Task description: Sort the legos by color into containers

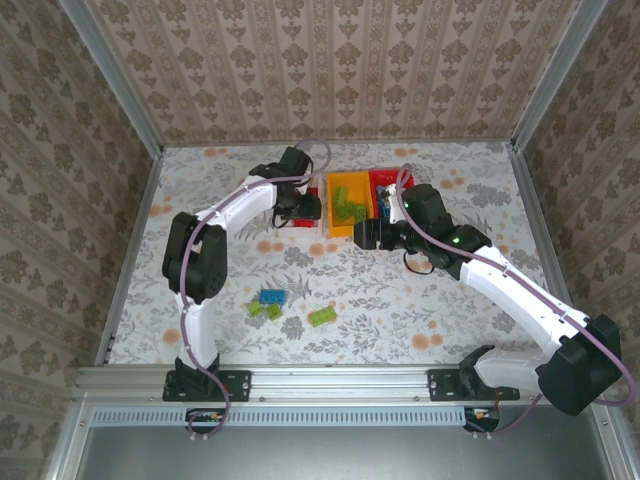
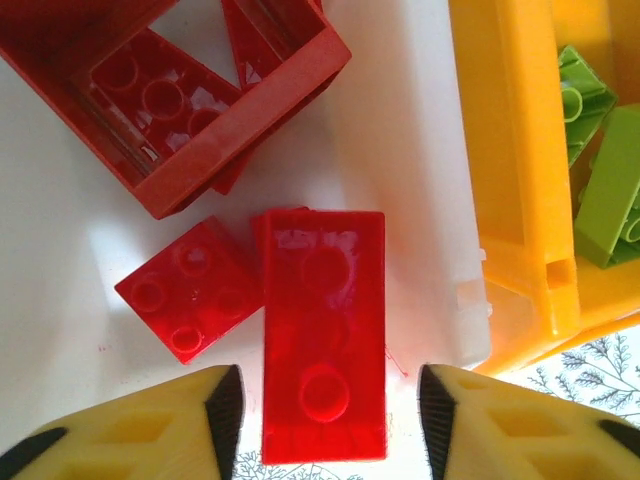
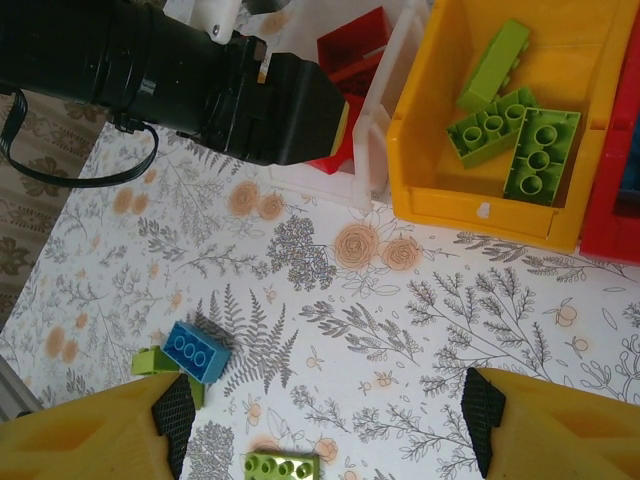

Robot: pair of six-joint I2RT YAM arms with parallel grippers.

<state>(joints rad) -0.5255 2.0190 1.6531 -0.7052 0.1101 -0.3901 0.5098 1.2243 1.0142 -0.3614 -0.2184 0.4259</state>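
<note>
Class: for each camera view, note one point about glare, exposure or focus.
Top external: even light, no harsh shadows. Left wrist: the white bin is blown out; glare streaks the long red brick. Right wrist: yellow bin sharp, near fingers soft.

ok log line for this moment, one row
left hand: open, red rectangular plastic brick free below it, over white plastic bin | right hand: open, empty | unsorted: blue studded plastic brick, green bricks on the table

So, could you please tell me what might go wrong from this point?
The long red plastic brick between the left hand's open fingers seems to overhang the white plastic bin's near rim; it may tip out. The right hand hovers close to the left arm, so they could bump.
</note>
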